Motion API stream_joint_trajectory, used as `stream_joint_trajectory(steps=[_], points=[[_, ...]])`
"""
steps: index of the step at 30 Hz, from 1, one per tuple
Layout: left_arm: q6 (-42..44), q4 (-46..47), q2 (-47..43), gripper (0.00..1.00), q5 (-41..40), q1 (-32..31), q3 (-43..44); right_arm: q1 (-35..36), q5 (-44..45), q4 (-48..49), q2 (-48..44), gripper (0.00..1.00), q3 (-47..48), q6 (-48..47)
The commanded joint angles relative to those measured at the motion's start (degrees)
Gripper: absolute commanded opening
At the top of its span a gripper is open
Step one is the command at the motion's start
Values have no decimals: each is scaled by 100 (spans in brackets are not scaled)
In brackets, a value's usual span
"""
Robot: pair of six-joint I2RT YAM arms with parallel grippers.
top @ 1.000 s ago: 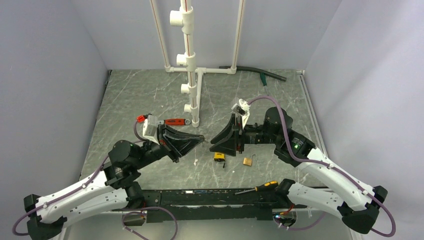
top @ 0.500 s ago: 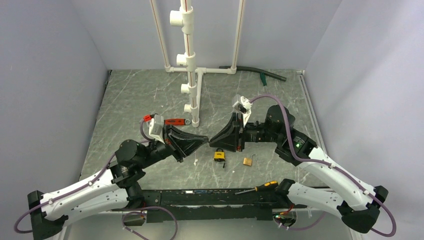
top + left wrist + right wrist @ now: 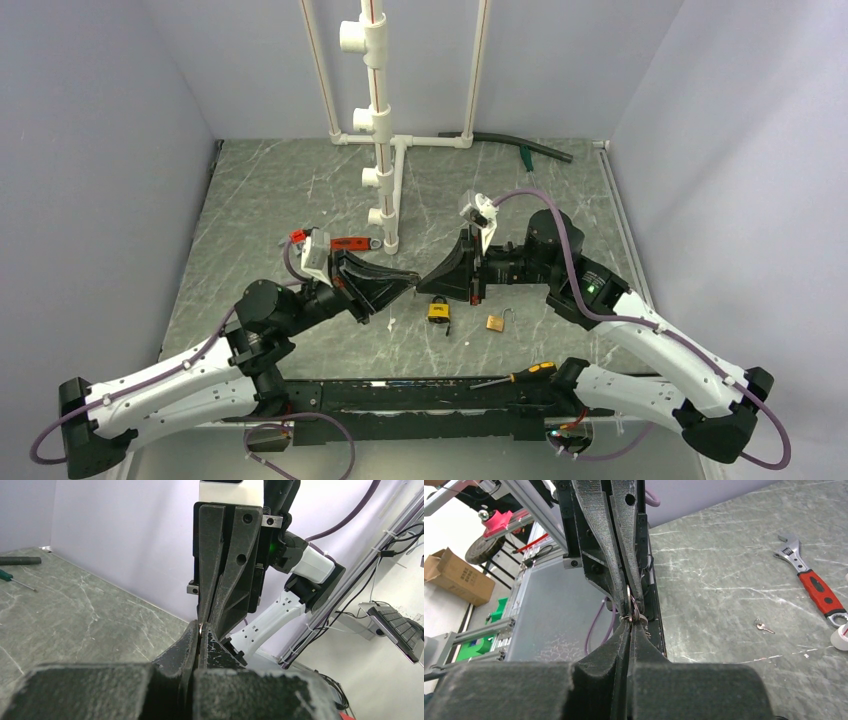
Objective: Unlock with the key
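The key (image 3: 634,615) is a small silver-grey bunch on a ring, held in the air where the two grippers meet tip to tip. My left gripper (image 3: 411,281) is shut, with a glint of the key's metal (image 3: 200,628) between its fingertips. My right gripper (image 3: 425,283) is shut too, and the key ring sits pinched at its tips (image 3: 630,622). The yellow-and-black padlock (image 3: 438,311) lies on the table just below and right of the meeting point, and nothing touches it.
A small brass padlock (image 3: 496,322) lies right of the yellow one. A pale tiny metal piece (image 3: 391,322) lies on the table. A black-and-yellow screwdriver (image 3: 520,375) is at the near edge, a red wrench (image 3: 350,242) behind the left gripper, and a white pipe frame (image 3: 378,130) at the back.
My left gripper has moved right and my right gripper slightly left. Their tips were apart a second ago and now touch at the key.
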Motion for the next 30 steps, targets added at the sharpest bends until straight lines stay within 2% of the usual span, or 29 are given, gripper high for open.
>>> stream_joint_trajectory(steps=[1, 2, 4, 7, 10, 16, 19, 22, 25, 28, 30], points=[[-125, 342, 25, 0, -39, 11, -68, 26, 172, 209, -93, 0, 177, -89], [-133, 316, 0, 2, -69, 11, -88, 29, 232, 164, -112, 0, 178, -88], [-143, 181, -53, 16, -152, 11, -91, 27, 369, -120, -89, 0, 252, -164], [-127, -100, -191, 48, -231, 11, -104, 25, 642, -571, -20, 0, 413, -314], [-52, -334, -286, 62, -208, 11, -77, 25, 737, -937, 187, 0, 625, -282], [78, -695, -352, 64, -174, 11, 41, 34, 728, -937, 213, 0, 547, 10], [483, -1291, -467, 69, -194, 11, 253, 34, 767, -1215, 397, 0, 856, 274], [1173, -2223, -705, 74, -498, 11, 557, 27, 906, -1809, 702, 0, 1405, 625], [1740, -2729, -1029, 81, -682, 11, 737, -29, 1303, -2884, 1201, 0, 2108, 1104], [2326, -2989, -1148, 78, -825, 11, 820, -88, 1617, -3859, 1616, 0, 2663, 1701], [2597, -2847, -1042, 76, -1465, 11, 634, -172, 1664, -4087, 1735, 0, 2830, 2117]])
